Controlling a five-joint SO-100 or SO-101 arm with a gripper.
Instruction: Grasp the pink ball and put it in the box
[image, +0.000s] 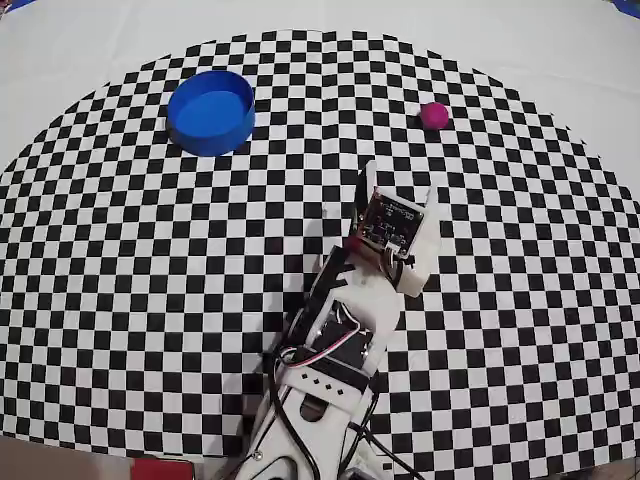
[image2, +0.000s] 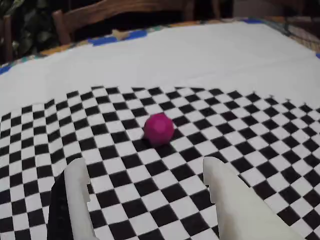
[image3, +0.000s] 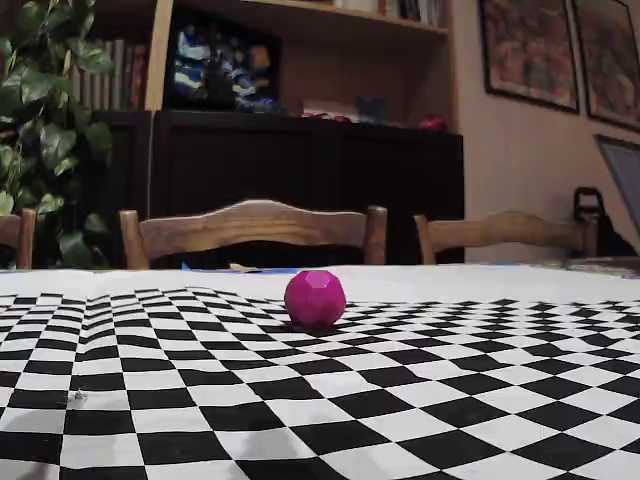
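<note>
The pink ball (image: 434, 115) lies on the checkered mat at the upper right of the overhead view, far from the box (image: 210, 112), a round blue tub at the upper left. My gripper (image: 400, 190) hovers mid-mat, below and left of the ball. In the wrist view the ball (image2: 159, 128) sits ahead of the gripper (image2: 144, 162), whose white fingers (image2: 77, 185) stand wide apart, open, with only mat between them. The fixed view shows the ball (image3: 315, 298) alone on the mat; neither gripper nor box appears there.
The checkered mat (image: 120, 300) lies on a white tablecloth (image: 560, 60). Wooden chairs (image3: 250, 230) stand along the far table edge. The arm's base and cables (image: 310, 420) fill the lower middle of the overhead view, with a red object (image: 160, 468) at the bottom edge.
</note>
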